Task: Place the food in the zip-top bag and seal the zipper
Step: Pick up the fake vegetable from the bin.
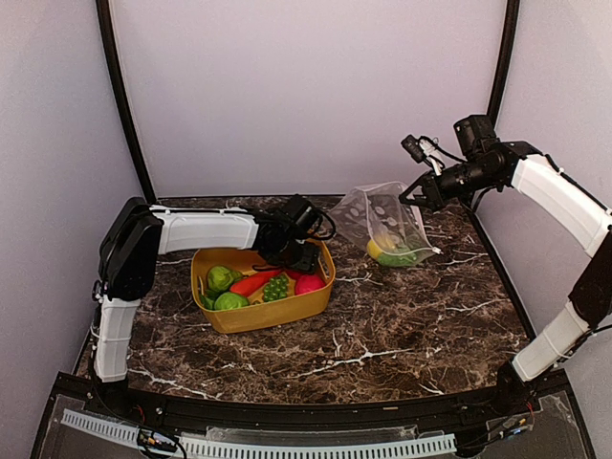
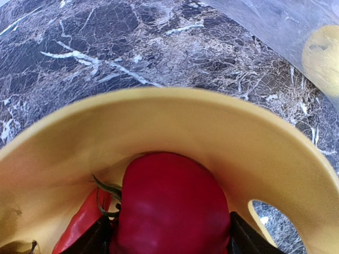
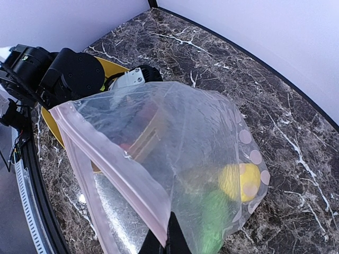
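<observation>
A yellow tub holds green round fruits, a red-orange carrot, green grapes and a red ball. My left gripper reaches into the tub's right end. In the left wrist view it stands open, a finger on each side of the red ball, which rests against the tub wall. The clear zip-top bag hangs from my right gripper, which is shut on its mouth edge. The pale zipper gapes open. A lemon and a green piece lie inside.
The bag's bottom rests on the dark marble table just right of the tub. Pale walls close in the back and both sides. The carrot lies beside the left finger.
</observation>
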Motion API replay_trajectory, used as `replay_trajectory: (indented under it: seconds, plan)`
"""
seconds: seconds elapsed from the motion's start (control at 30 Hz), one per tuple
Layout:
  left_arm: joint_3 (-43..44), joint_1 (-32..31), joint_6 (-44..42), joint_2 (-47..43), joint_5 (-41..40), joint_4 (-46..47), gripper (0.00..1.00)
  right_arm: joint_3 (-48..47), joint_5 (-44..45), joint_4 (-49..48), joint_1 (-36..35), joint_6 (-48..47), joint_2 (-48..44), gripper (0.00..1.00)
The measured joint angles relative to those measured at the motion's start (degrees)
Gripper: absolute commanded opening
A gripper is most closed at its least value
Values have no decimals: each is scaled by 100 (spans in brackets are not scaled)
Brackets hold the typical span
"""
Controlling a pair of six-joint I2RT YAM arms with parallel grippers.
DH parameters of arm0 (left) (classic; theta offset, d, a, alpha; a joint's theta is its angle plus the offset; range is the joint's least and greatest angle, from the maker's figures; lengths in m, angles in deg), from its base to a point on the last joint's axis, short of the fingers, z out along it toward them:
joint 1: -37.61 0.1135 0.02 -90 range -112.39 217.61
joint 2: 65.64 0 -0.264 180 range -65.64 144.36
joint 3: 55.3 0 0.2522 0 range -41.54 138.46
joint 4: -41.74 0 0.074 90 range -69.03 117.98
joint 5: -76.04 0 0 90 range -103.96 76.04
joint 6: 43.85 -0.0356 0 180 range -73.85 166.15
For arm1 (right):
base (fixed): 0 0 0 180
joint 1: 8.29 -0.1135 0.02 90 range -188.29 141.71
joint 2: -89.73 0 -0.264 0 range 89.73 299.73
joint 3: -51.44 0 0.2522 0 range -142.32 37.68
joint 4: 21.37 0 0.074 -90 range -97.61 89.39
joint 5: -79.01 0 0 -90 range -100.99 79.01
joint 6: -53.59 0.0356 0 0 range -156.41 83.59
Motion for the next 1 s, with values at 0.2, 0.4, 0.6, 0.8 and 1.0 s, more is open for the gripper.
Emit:
replay_trajectory:
  seconds: [0.2, 0.4, 0.6, 0.8, 1.0]
  plan:
    - [24, 0, -76, 2, -7, -39, 54, 0, 0, 15, 0, -2, 0, 0]
    - [26, -20, -101, 2, -31, -48, 52, 0, 2, 15, 0, -2, 0, 0]
    - [26, -120, -125, -37, -125, -138, 51, 0, 0, 15, 0, -2, 0, 0]
    - [26, -219, -125, -275, -221, -234, 49, -2, 13, 20, 0, -2, 0, 0]
    - [-70, -267, -125, -769, -328, -278, 48, -479, 337, 229, 175, -2, 160, 0]
